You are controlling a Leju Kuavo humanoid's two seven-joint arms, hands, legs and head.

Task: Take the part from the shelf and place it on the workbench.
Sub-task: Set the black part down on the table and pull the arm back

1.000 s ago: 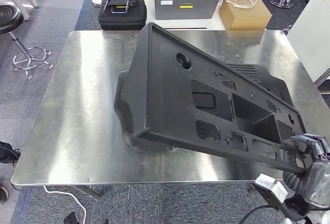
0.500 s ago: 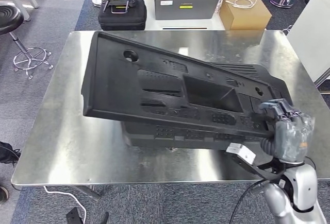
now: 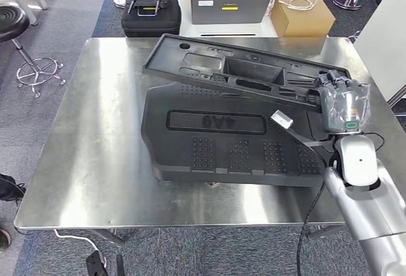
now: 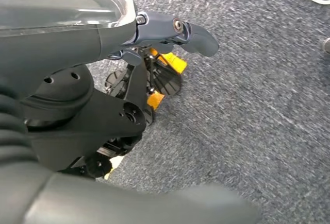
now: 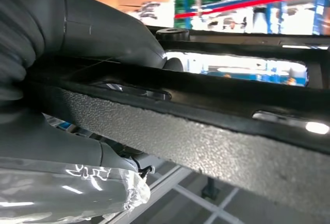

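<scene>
Steel workbench (image 3: pixel 96 155) already bears one panel (image 3: pixel 216 143); right hand (image 3: pixel 342 101) grasps a second panel (image 3: pixel 229 70) by its end, tilted above it; left hand (image 4: pixel 116 110) hangs, grip unclear.

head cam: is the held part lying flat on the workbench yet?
No. The right hand holds the black part by one end, raised and tilted above a second black panel lying on the workbench.

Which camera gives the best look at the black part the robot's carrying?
The head view: the whole black part shows, gripped at one end by the right hand. The right wrist view catches just its edge; the left wrist view faces floor.
</scene>
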